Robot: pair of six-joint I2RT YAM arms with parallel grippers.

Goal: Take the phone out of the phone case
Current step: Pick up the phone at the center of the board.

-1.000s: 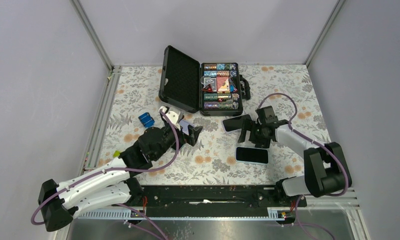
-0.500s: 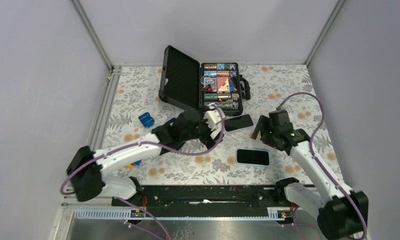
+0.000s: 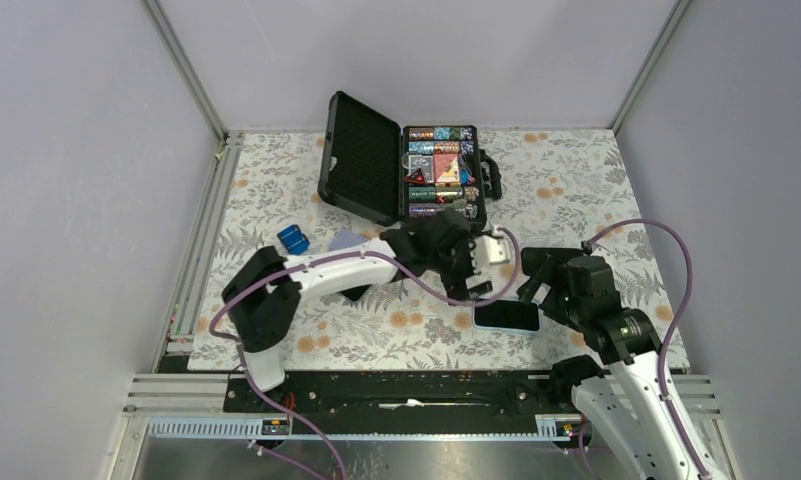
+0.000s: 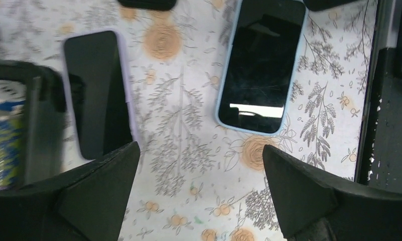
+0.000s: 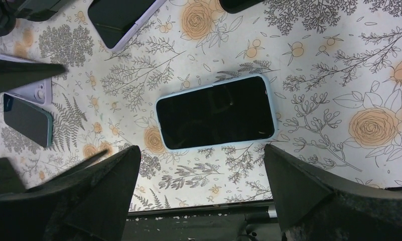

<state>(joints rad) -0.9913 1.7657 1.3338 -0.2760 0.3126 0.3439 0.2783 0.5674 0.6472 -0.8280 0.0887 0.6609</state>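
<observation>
A phone in a light-blue phone case (image 3: pixel 506 315) lies face up on the flowered table, near the front edge. It also shows in the left wrist view as the blue-cased phone (image 4: pixel 261 65) and in the right wrist view as the same phone (image 5: pixel 216 111). My left gripper (image 3: pixel 473 273) hovers just behind and left of it, open (image 4: pixel 199 150), with only tablecloth between its fingers. My right gripper (image 3: pixel 533 283) hangs above its right end, open and empty (image 5: pixel 201 149). A second dark phone in a lilac case (image 4: pixel 96 93) lies behind the blue one.
An open black carrying case (image 3: pixel 361 160) with colourful packets stands at the back. A small blue object (image 3: pixel 293 238) lies to the left. A teal-cased phone (image 5: pixel 28 120) and a pale lilac case (image 5: pixel 30 93) lie to its right. The black front rail (image 5: pixel 214 221) borders the table.
My left arm swung from the left side to the middle, over the lilac-cased phone. My right arm drew back toward the front right. Both grippers stayed open.
</observation>
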